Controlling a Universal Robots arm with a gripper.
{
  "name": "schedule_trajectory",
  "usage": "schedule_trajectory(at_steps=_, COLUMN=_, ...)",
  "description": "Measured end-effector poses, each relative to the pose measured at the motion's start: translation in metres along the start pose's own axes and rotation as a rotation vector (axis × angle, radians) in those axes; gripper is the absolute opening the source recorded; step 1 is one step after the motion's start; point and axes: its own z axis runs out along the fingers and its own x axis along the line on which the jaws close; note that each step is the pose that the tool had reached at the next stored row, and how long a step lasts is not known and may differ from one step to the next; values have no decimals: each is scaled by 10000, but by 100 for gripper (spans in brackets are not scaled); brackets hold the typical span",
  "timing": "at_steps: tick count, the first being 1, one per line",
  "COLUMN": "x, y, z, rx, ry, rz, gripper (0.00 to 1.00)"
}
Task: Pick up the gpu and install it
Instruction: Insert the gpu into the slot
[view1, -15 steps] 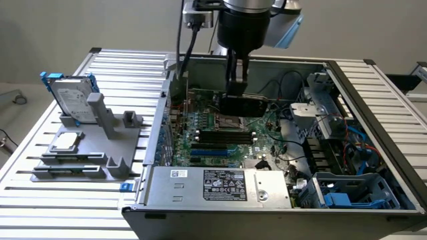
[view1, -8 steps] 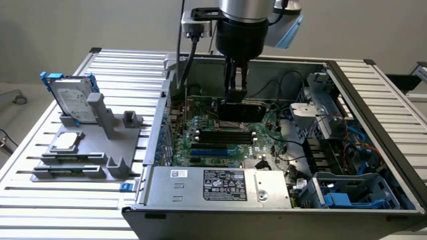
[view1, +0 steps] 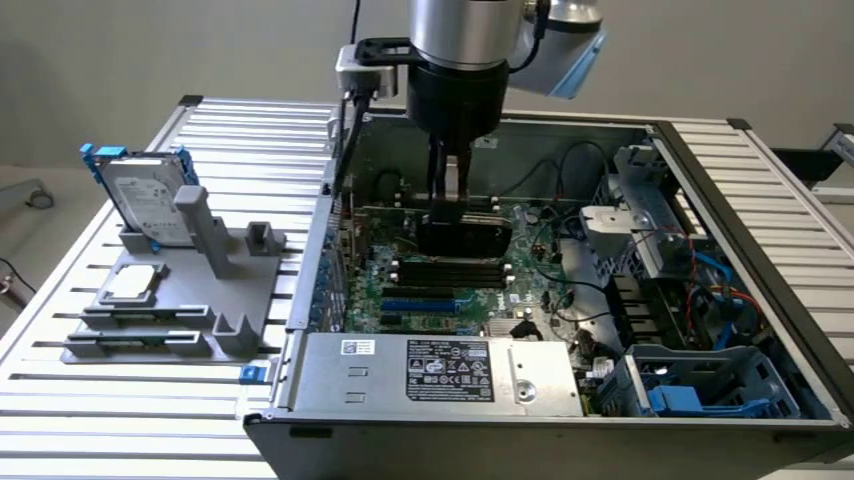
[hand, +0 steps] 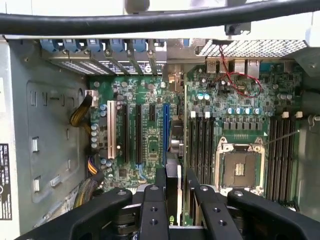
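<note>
My gripper (view1: 454, 203) reaches straight down into the open computer case (view1: 296, 330) and is shut on the gpu (view1: 463, 236). The card's black shroud hangs upright just above the green motherboard (view1: 441, 285), towards the back of the case. In the wrist view the gpu (hand: 173, 150) shows edge-on between the two black fingers (hand: 160, 197), right beside the long blue slot (hand: 165, 127). I cannot tell whether the card's lower edge touches the board.
A grey holder (view1: 174, 305) on the slatted table at the exterior view's left carries a silver hard drive with blue frame (view1: 140, 195) and a small square chip (view1: 134, 283). The power supply (view1: 427, 370) and blue drive cage (view1: 701, 390) fill the case's near side. The CPU socket (hand: 240, 167) sits beside the memory slots.
</note>
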Motion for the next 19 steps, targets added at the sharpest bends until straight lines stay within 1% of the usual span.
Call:
schedule_trajectory(at_steps=3, x=30, y=19, z=56, rx=1, ry=-5, rz=-40, gripper=27)
schedule_trajectory(at_steps=11, x=102, y=23, z=202, rx=1, ry=-11, rz=-154, gripper=27)
schedule_trajectory(at_steps=16, x=111, y=39, z=294, rx=1, ry=-13, rz=-169, gripper=27)
schedule_trajectory(at_steps=19, x=111, y=63, z=348, rx=1, ry=-13, rz=-168, gripper=27)
